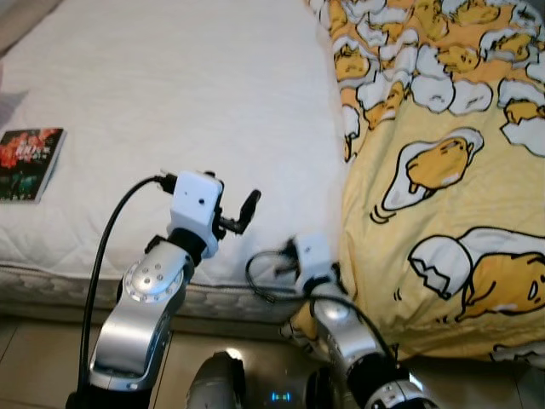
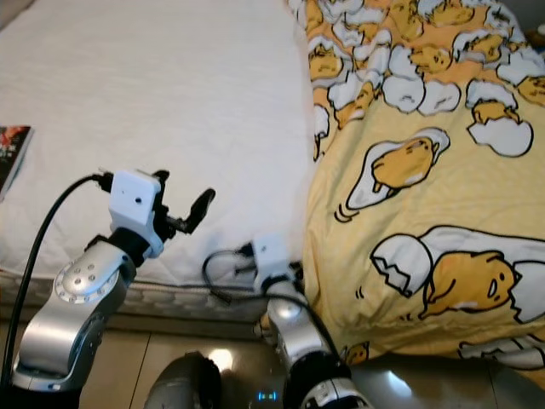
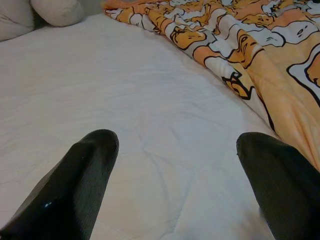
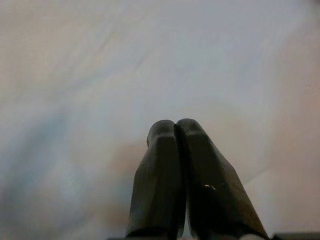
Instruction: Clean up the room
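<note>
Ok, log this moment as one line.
left tool: open, over white mattress | right tool: shut, at yellow duvet edge | book: on mattress, untouched

Head eyes look down on the bed [image 1: 170, 102]; wrist cameras sit close above its sheet.

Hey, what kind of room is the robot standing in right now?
Most likely a bedroom. It stands at the edge of a bed with a white mattress, a yellow cartoon-egg blanket spread over one side, and pillows at the far end. A book lies on the mattress.
</note>
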